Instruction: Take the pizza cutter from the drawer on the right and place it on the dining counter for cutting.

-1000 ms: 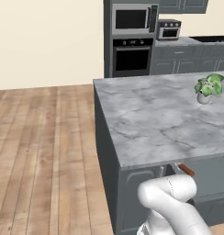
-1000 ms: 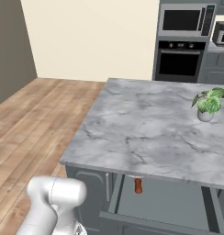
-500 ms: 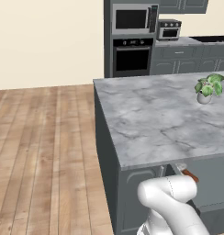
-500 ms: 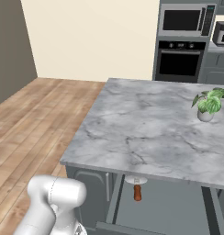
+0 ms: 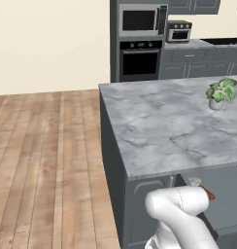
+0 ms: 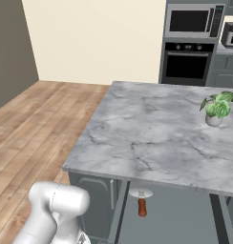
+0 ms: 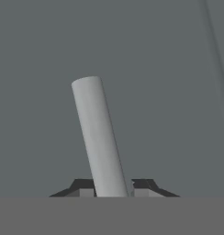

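- Hand [image 7: 113, 189], bottom centre of hand view, pinches the bar handle [image 7: 98, 137] of the drawer [image 6: 185, 224].
- Pizza cutter [image 6: 141, 201] apparently inside; pull straight, steadily.

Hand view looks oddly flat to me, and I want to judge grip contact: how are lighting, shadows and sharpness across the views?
Hand view: even grey light, no cast shadow; the handle is sharp-edged between the gripper fingertips. Left and right base views: soft diffuse light, no glare on the island; the pizza cutter sits in shade below its edge.
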